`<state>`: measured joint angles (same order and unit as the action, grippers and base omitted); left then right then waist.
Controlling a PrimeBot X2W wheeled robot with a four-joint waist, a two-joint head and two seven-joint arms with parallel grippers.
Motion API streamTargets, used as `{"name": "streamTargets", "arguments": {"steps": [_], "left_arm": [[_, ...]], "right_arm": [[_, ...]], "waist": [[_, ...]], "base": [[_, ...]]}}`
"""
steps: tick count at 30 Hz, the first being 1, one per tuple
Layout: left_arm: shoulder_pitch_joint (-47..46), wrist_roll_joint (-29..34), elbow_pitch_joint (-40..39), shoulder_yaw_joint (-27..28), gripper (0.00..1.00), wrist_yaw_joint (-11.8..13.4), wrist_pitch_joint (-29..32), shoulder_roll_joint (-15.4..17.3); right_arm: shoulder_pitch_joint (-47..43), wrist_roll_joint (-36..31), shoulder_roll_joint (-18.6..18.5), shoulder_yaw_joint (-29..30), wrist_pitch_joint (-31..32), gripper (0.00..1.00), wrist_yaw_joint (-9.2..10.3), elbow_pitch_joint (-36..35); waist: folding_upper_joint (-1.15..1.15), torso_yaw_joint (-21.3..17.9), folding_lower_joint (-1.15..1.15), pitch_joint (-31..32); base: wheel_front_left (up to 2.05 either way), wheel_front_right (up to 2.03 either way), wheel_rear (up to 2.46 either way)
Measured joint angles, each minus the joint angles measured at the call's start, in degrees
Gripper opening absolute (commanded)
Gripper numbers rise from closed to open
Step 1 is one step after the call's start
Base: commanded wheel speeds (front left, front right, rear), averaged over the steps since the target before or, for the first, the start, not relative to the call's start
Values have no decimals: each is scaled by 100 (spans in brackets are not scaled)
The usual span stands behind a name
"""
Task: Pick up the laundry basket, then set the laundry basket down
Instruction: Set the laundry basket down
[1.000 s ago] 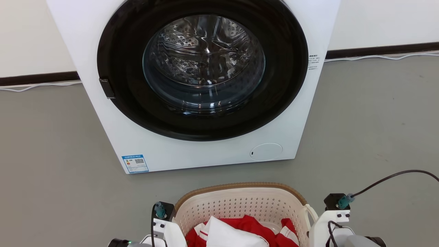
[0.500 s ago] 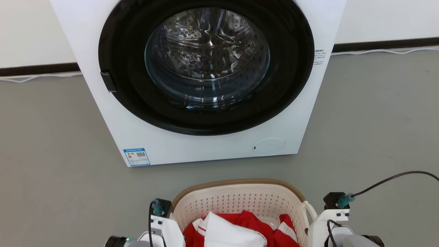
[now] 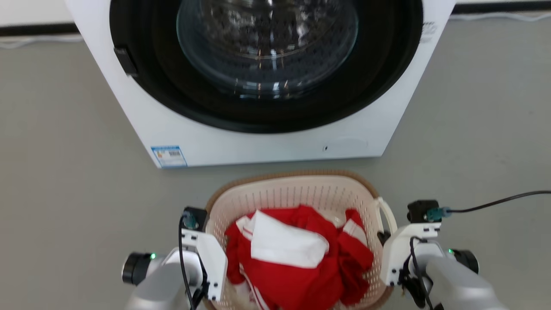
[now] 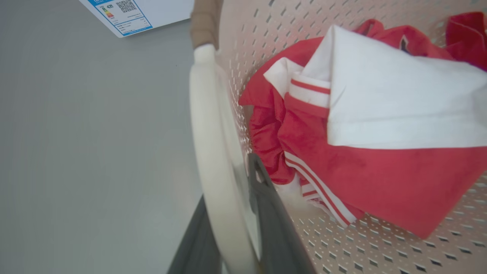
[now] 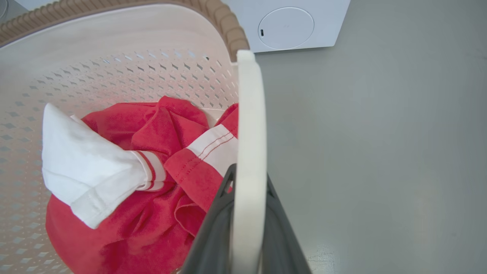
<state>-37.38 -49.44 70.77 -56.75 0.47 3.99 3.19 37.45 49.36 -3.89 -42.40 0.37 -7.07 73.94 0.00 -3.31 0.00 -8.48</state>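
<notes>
Grip comes first: the left tool [image 4: 228, 182] is closed on the left handle [image 4: 207, 114] of the laundry basket [image 3: 297, 191], one dark finger outside the white loop and one inside against the perforated wall. The right tool [image 5: 249, 179] is clamped the same way on the right handle [image 5: 249, 95]. The laundry basket is carried between the two tools; whether its base is clear of the floor [image 3: 64, 172] I cannot tell.

To do this step well, in my judgement, both arms should travel as one, at equal height and pace, so the rim is level and neither loop twists in its tool. The handles look like thin, smooth plastic, so a sideways pull could let one slide along the fingers. Holding the gap between the tools constant would avoid stretching or squeezing the wall. The washing machine [image 3: 275, 142] stands just ahead of the tools, past the far rim, with a strip of floor between, so a set-down should go straight down, not forward. Let go only once the base lies flat and bears its own weight.

Inside the basket, inboard of both tools, lies a crumpled red garment [image 3: 301, 280] with white striped trim, and a white cloth panel [image 3: 284, 245] is folded on top of it. The heap sits below the rim, with nothing draped over the edge. It looks light and soft. Through the machine's round glass door I see bare metal drum and reflections, no cloth that I can make out.
</notes>
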Motion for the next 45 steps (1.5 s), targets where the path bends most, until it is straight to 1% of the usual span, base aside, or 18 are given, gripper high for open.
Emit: {"name": "streamTargets", "arguments": {"steps": [4, 8, 15, 21, 22, 24, 25, 29, 36, 38, 45], "left_arm": [[-282, 10, 75, -1, 0, 56, -213, -13], [-558, 9, 122, 46, 0, 64, -541, -16], [-968, 56, 191, 57, 0, 69, -915, 2], [-1283, 67, 232, 74, 0, 107, -1263, 4], [-1283, 67, 232, 74, 0, 107, -1263, 4], [-1382, 67, 237, 87, 0, 132, -1370, 3], [-1495, 67, 245, 98, 0, 156, -1470, 3], [-1756, 67, 209, 196, 0, 189, -1681, 4], [-2090, 67, 136, 338, 0, 212, -1815, 48], [-2181, 76, 86, 394, 0, 215, -1819, 76], [-2296, 372, -310, 605, 0, 357, -1819, 225]], "right_arm": [[242, 18, 2, -37, -288, 0, 0, 19], [521, 67, -7, -68, -579, 0, 0, 45], [881, 66, -13, -158, -1027, 0, 0, 71], [1209, -2, -25, -79, -1252, 0, 0, 92], [1209, -2, -25, -79, -1252, 0, 0, 92], [1315, -57, -29, -16, -1310, 0, 0, 92], [1399, -194, -32, 104, -1362, 0, 0, 92], [1634, -521, -49, 432, -1412, 0, 0, 93], [2046, -1335, -48, 1215, -1443, 0, -1, 91], [2128, -1551, -47, 1448, -1443, 0, -2, 90], [2152, -2225, -38, 2134, -1451, 0, -5, -45]], "waist": [[0, 59, 0, -356], [0, 122, 0, -739], [0, 235, 0, -1439], [0, 322, 0, -2037], [0, 322, 0, -2037], [0, 340, 0, -2231], [0, 350, 0, -2428], [0, 363, 0, -2819], [0, 363, 0, -3463], [0, 360, 0, -3614], [0, 353, 0, -3965]], "base": [[0, 0, 0], [0, 0, 0], [0, 0, 0], [0, 0, 0], [0, 0, 0], [0, 0, 0], [0, 0, 0], [0, 0, 0], [0, 0, 0], [0, 0, 0], [0, 0, 0]]}}
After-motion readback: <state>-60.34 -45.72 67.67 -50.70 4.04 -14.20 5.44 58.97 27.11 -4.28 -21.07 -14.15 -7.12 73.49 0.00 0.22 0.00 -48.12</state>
